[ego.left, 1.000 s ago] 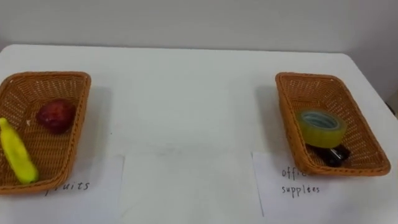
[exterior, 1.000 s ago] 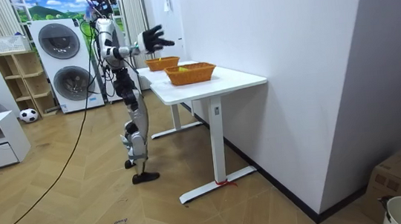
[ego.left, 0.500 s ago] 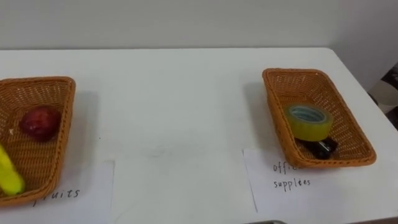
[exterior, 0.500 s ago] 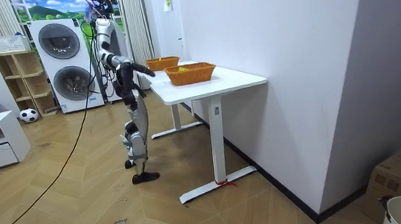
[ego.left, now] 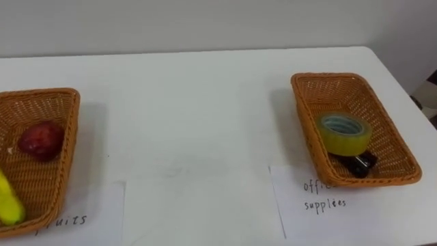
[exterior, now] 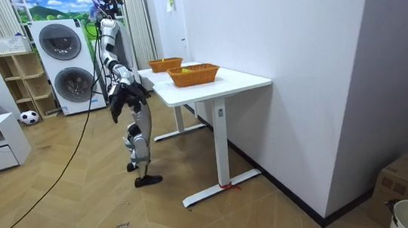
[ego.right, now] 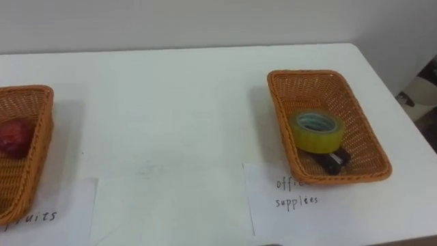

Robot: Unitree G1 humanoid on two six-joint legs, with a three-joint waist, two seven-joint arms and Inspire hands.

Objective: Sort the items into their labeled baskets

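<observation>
- Left eye view: a wicker fruit basket (ego.left: 65,147) sat at the left edge of the white table (ego.left: 198,102). It held 1 red apple (ego.left: 41,140) and 1 banana (ego.left: 8,201), which lay apart from each other. A paper label (ego.left: 89,215) lay partly under the basket's front.
- Far to the right, the office basket (ego.left: 307,126) held 1 roll of yellow tape (ego.left: 343,133). The roll rested against a small black item, seemingly a binder clip (ego.left: 360,162). A second label (ego.left: 321,198) lay in front of it.
- Room view: the robot stood upright at the table's long side, near 2 washing machines (exterior: 62,64). Its hands (exterior: 116,109) hung low by its hips, away from both baskets. The nearer one was open, but whether the other was released or clenched could not be told, and nothing could be seen in them.
- Right eye view: the same layout appeared. The apple lay in the left basket, and the tape and the black item lay in the right basket. The tabletop between the 2 baskets carried no loose item.
- Judgement: all 4 items seen lay in the matching baskets, so the sorting looked finished. Nothing visible was left to place.
</observation>
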